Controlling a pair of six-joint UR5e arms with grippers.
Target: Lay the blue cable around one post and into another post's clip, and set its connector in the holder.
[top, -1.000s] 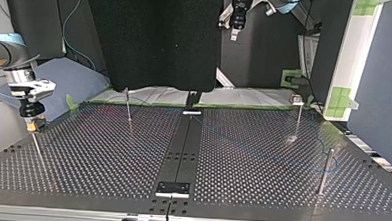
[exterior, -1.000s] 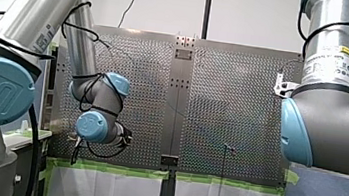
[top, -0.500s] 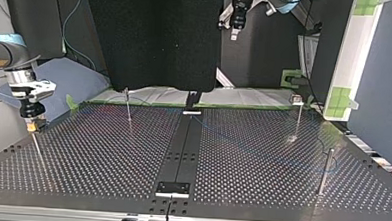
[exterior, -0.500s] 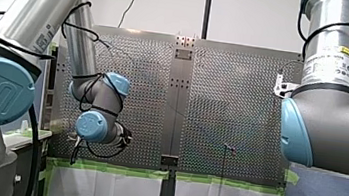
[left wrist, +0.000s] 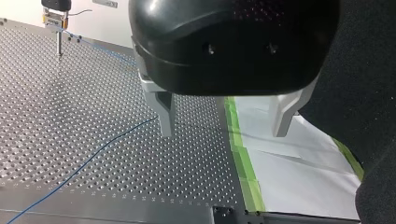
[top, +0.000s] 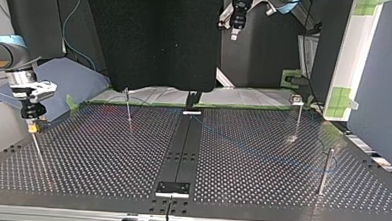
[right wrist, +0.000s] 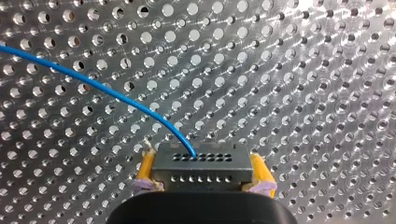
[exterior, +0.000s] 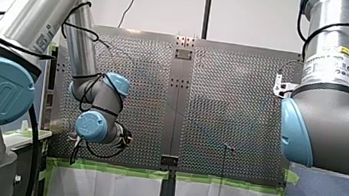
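Note:
In the right wrist view my right gripper [right wrist: 201, 181] is shut, its yellow pads [right wrist: 145, 170] pressing both sides of a dark grey connector [right wrist: 200, 163]. The blue cable [right wrist: 107, 88] leaves the connector's top and curves away over the perforated plate. At the top view's left this gripper [top: 32, 124] holds the connector at the top of a thin post [top: 38, 152]. My left gripper [left wrist: 224, 122] hangs open and empty above the table's edge, with the blue cable [left wrist: 93, 151] lying on the plate beside it. It shows high at the back in the top view [top: 235, 28].
Three more posts stand on the plate: one at the back left [top: 128, 106], one with a clip on top at the back right [top: 297, 115], one at the near right [top: 325, 170]. A black centre strip [top: 182, 150] carries small brackets. Green tape [left wrist: 243, 158] lines the plate's edge.
My right gripper has shifted very slightly at the top view's left, still on the connector. The left arm has not moved.

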